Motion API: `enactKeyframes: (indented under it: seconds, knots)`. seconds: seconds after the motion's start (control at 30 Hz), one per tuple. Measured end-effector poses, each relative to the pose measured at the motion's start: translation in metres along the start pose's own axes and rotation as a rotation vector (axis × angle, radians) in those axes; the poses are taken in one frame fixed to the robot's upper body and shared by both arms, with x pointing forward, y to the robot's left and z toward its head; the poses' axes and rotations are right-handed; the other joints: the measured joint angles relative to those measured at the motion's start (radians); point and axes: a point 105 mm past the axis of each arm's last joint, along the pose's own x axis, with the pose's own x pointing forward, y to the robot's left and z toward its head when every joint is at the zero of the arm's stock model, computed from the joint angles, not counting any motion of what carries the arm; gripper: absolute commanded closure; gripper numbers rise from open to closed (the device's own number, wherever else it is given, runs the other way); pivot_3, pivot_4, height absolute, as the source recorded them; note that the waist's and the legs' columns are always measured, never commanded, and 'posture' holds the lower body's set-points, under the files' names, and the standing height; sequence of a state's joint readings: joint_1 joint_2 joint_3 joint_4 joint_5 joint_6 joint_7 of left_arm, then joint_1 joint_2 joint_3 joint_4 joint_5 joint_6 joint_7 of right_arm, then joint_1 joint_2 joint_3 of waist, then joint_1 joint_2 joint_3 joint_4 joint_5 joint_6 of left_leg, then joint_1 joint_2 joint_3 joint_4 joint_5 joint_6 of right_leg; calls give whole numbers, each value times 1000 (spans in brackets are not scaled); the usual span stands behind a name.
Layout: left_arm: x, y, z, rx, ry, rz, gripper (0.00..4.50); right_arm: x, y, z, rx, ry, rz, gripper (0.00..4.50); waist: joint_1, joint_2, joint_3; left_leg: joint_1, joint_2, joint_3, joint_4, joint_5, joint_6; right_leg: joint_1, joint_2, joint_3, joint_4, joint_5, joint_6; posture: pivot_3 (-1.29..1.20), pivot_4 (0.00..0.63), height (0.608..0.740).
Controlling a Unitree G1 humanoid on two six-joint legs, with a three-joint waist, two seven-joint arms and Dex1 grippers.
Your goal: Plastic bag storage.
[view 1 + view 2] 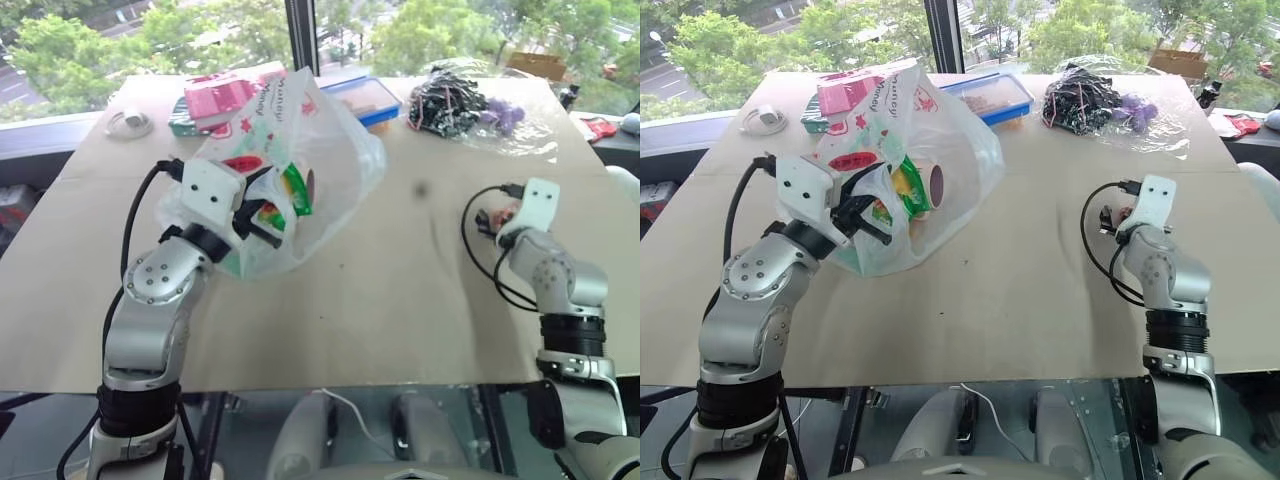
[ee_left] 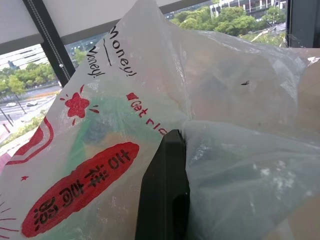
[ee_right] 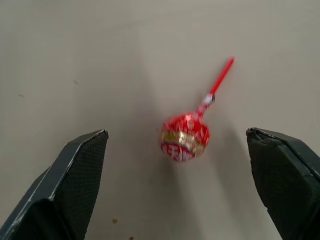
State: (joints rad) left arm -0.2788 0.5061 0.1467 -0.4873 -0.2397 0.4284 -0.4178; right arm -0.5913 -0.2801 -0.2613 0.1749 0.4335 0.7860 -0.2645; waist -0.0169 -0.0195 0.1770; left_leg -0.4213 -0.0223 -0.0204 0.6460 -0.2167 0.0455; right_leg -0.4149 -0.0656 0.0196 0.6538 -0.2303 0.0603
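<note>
Fingers, left gripper (image 1: 865,215): clamped on plastic bag (image 1: 940,130) | fingers, right gripper (image 3: 182,185): spread wide above red lollipop (image 3: 186,137) on worktop (image 1: 1020,300)

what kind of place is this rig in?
Probably an upper-floor office or lab used for table-top trials. Behind the paper-covered table a large window looks down on treetops and a road. Loose items are laid out: a plastic bag of snacks, a lollipop, a blue-lidded box.
</note>
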Motion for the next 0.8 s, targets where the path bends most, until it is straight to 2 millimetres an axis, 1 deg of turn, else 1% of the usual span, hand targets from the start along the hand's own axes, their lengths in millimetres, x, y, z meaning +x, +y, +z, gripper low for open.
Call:
enactKeyframes:
  seconds: [0.03,0.13,0.23,0.3,0.33,0.37,0.43,0.53,0.6,0.63,0.67,0.7,0.73,0.8]
  knots:
    - [0,0,0,1,0,1,4500,3,-2,2,19,-7,-8,20,0,0,0,0,0,0,1,0,0,1,0,0,0,0,0,0,150,740]
    - [0,0,0,3,1,1,4500,8,-8,3,30,-26,-26,751,4,0,0,0,0,-2,1,0,0,1,0,-1,0,0,0,0,150,740]
    - [0,0,0,4,2,2,4500,11,-13,2,20,-40,-42,2167,2,0,0,0,0,-2,1,0,0,1,0,-1,0,0,0,0,150,740]
    - [0,1,0,8,3,5,4500,11,-17,3,1,-42,-50,3205,2,0,0,0,0,-2,1,0,0,1,0,-1,1,0,0,0,150,740]
    - [0,1,0,9,4,6,4500,11,-18,3,-27,-44,-42,3619,1,0,0,1,0,-1,1,0,0,1,0,-1,1,0,0,0,150,740]
    - [0,1,0,10,4,8,4500,10,-18,2,-54,-44,-33,3751,1,0,0,1,0,-2,1,0,0,1,1,-1,1,0,0,0,150,740]
    - [0,1,0,10,4,10,4500,6,-15,0,-129,-51,-2,3751,1,0,0,1,0,-2,1,0,0,1,1,-1,1,0,0,0,150,740]
    - [1,1,0,12,1,12,4500,-9,0,-1,-233,-80,131,3751,2,0,0,0,0,-2,1,0,0,1,1,-1,1,0,0,0,150,740]
    - [1,2,1,14,0,15,4500,-31,20,2,-280,-110,308,3751,3,1,0,0,0,-2,1,0,0,1,1,-1,1,0,0,0,150,740]
    - [1,3,1,16,-1,15,4500,-53,40,5,-296,-126,466,3751,3,1,1,0,1,-3,1,0,0,1,1,-1,0,0,0,0,150,740]
    - [1,3,1,16,-2,16,4500,-81,67,8,-306,-136,667,3751,-1,1,1,0,2,-3,1,0,0,1,1,-1,0,0,0,0,150,740]
    - [1,2,2,16,-2,14,4500,-103,87,11,-315,-149,802,3751,-4,1,1,0,3,-3,1,0,0,1,2,-2,0,0,0,0,150,740]
    - [1,2,2,16,-3,13,4500,-129,109,14,-333,-162,959,3751,-5,1,1,1,3,-3,2,0,0,2,2,-2,1,0,0,0,150,740]
    - [2,1,2,8,-7,0,4500,-155,139,18,-371,-180,1125,3751,-4,1,1,4,4,-3,2,0,0,5,3,-3,1,-1,0,0,150,740]
